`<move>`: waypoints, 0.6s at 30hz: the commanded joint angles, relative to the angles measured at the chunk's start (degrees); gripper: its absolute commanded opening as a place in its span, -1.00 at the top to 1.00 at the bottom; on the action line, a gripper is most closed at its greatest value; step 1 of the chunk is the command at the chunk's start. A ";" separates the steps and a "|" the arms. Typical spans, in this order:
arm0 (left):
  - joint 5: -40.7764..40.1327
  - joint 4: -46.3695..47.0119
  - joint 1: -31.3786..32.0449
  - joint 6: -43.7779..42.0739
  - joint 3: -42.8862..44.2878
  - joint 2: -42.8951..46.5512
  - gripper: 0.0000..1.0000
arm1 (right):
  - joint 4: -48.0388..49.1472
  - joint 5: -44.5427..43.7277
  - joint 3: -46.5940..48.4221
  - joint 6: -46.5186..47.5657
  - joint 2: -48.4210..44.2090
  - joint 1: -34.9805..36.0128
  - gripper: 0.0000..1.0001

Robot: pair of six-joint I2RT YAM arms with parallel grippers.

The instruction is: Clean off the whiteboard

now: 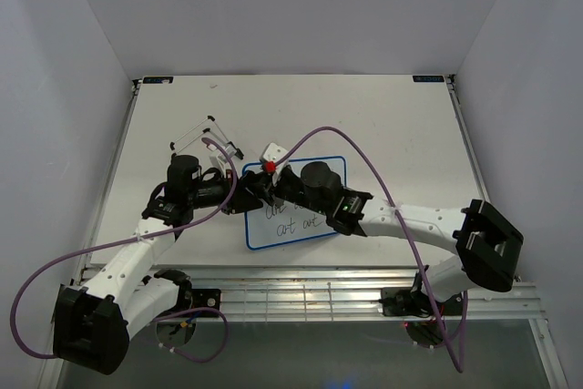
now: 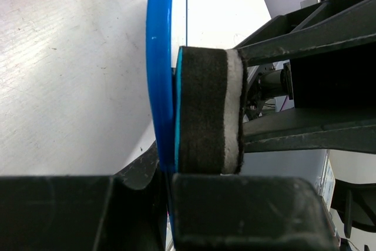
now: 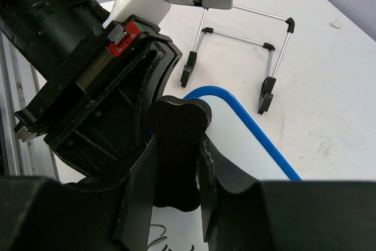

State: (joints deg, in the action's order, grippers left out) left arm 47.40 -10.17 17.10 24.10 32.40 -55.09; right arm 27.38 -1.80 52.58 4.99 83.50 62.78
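The whiteboard (image 1: 305,220) is held tilted up off the table, blue-rimmed, with black scribbles on its near half. My left gripper (image 1: 242,199) is shut on its left edge. In the left wrist view (image 2: 165,180) the blue rim (image 2: 160,69) runs edge-on between the jaws. My right gripper (image 1: 265,190) is shut on the black eraser (image 3: 176,151) and holds it upright on the board's far left corner (image 3: 247,145), right beside the left gripper. The eraser's white-backed pad (image 2: 205,110) presses on the board face. Scribbles (image 3: 155,239) show just below the eraser.
The thin wire stand (image 1: 205,138) lies on the table beyond the left gripper and also shows in the right wrist view (image 3: 241,57). Purple cables (image 1: 364,157) arc over both arms. A metal rail (image 1: 310,293) runs along the near table edge. Walls enclose three sides.
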 commanded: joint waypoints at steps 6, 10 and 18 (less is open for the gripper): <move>2.79 1.38 0.48 -2.39 1.52 1.21 1.00 | -0.48 -10.15 -0.02 2.12 2.19 -0.38 0.85; 2.96 1.47 0.48 -2.48 1.43 1.39 1.00 | -2.14 -9.45 -0.99 0.55 2.19 -2.05 0.84; 3.93 1.82 0.56 -2.92 1.26 1.48 1.00 | -5.48 -9.45 -5.29 -3.50 -1.06 -8.90 0.85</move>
State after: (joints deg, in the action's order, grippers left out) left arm 46.59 -10.24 16.93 24.69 32.40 -55.09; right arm 27.59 -3.64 50.39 1.17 82.15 58.65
